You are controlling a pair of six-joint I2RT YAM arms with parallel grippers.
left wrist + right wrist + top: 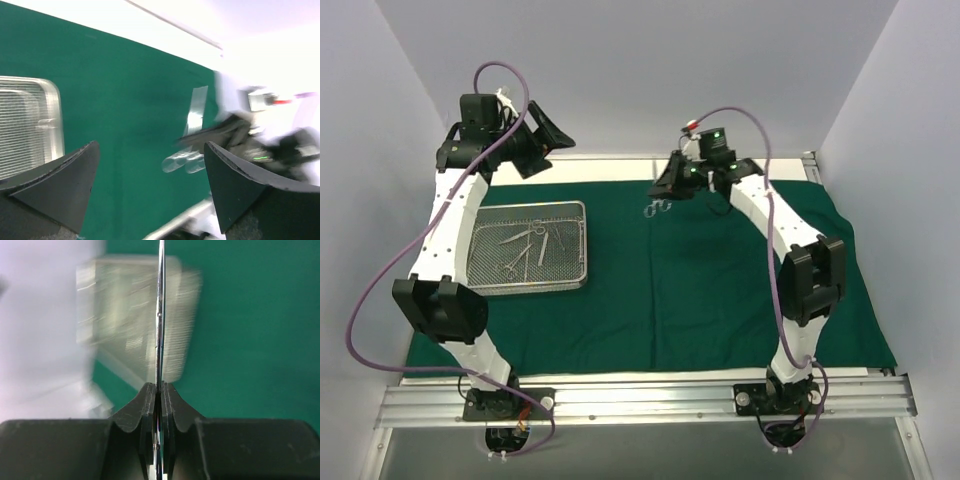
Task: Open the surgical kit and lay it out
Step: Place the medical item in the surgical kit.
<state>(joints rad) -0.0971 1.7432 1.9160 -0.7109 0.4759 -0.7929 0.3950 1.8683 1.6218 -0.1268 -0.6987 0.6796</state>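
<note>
Right gripper point(158, 390) grips a ring-handled clamp point(660, 207) over the spread green cloth point(720, 290), well apart from the mesh tray point(586, 245), apparently mid lay-out; left gripper point(151, 147) hangs wide, empty. Next call: lower it flat, then release

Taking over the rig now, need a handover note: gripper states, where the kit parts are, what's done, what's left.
Left gripper: open, empty, raised near the far end of the wire-mesh tray.
Right gripper: shut on a ring-handled clamp, over the far middle of the green cloth. I can't tell whether its rings touch the cloth.
Cloth: spread flat over the table.
Tray: on the left part of the cloth, with a few instruments lying in it.
Done: wrap opened, one clamp in hand.
Left: set that clamp down on the cloth, then lay out the instruments from the tray.
</note>
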